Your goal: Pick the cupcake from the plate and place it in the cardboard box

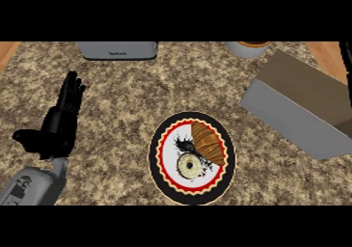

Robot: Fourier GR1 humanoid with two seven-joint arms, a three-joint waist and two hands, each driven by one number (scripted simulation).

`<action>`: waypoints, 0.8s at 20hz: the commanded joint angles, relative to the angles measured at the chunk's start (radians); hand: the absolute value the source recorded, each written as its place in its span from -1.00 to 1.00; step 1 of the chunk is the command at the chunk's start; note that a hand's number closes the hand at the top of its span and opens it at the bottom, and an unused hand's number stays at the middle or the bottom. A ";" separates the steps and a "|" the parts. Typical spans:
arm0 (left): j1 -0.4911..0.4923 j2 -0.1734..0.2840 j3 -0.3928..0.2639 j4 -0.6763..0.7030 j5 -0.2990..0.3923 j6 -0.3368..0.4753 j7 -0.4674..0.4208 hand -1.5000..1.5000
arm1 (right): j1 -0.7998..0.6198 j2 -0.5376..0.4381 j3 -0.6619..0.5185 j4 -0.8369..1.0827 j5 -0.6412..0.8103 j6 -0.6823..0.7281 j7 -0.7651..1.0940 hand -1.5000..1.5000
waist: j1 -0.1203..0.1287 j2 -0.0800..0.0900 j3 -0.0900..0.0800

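Observation:
A round plate (168, 144) with a black and red rim lies at the counter's middle front. On it are a brown croissant (208, 141) and a pale round cupcake with a dark centre. The cardboard box (292, 120) stands open at the right, grey outside and brown inside. My left hand (59, 123) rests on the left of the counter, open with fingers straight, well clear of the plate. A thin black strip (348, 72) at the right edge, over the box, looks like my right hand; little of it shows.
A grey toaster (118, 49) stands at the back edge, left of centre. A round pot (248, 48) stands at the back, right of centre. Wooden surfaces show at both back corners. Bare speckled counter lies between the plate and the box.

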 commanded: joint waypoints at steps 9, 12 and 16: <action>0.148 0.099 0.100 -0.016 0.196 -0.188 0.148 0.00 | 0.228 0.163 0.194 -0.090 0.352 -0.408 0.056 -1.00 | 0.016 0.016 0.021; 0.200 0.111 0.108 -0.066 0.210 -0.204 0.168 0.00 | 0.333 0.235 0.342 -0.256 0.460 -0.437 -0.051 -1.00 | 0.020 0.016 0.022; 0.211 0.148 0.167 -0.084 0.240 -0.243 0.196 0.00 | 0.436 0.117 0.429 -0.362 0.591 -0.379 -0.053 -1.00 | 0.017 0.020 0.021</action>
